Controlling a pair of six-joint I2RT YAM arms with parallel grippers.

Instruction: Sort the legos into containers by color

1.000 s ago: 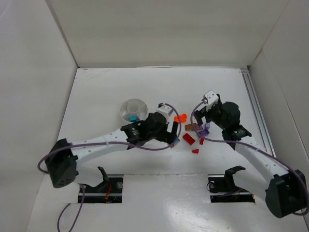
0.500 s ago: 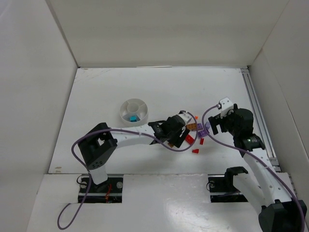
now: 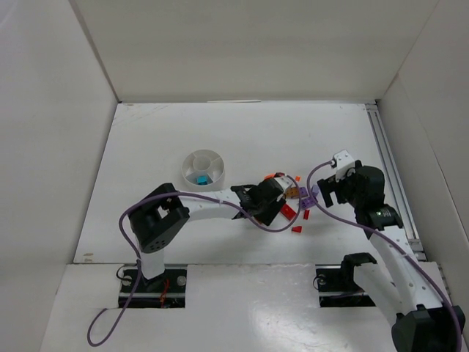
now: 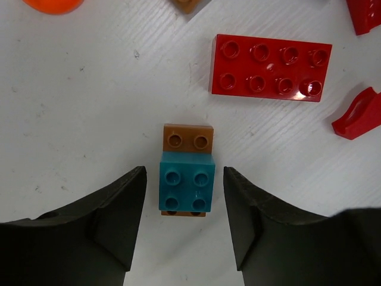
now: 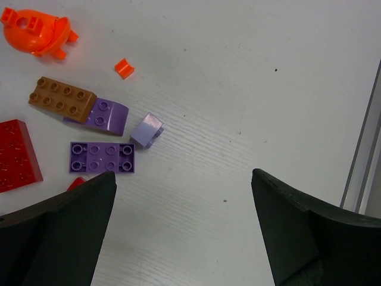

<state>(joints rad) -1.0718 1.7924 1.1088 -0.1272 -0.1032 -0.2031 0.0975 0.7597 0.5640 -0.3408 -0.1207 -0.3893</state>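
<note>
While the left hand (image 4: 184, 173) is low over the table (image 4: 77, 107), its two fingers (image 4: 113, 220) stand on either side of a teal brick (image 4: 187, 189) with a small gap on each side, so this hand is open and grips nothing. The teal brick sits on top of a brown brick (image 4: 188, 137), which shows beyond it. A long red brick (image 4: 271, 67) and a curved red piece (image 4: 359, 114) lie near, at the right of the wrist view. The right hand (image 5: 183, 179) is wide open and empty above bare table. A flat purple brick (image 5: 102, 157), a longer brown brick (image 5: 62, 96) and a round orange piece (image 5: 36, 33) lie at the left of its view. The white dish (image 3: 185, 165) stands apart, to the left of the left hand, and one compartment seems to hold a teal piece (image 3: 201, 178)
</note>
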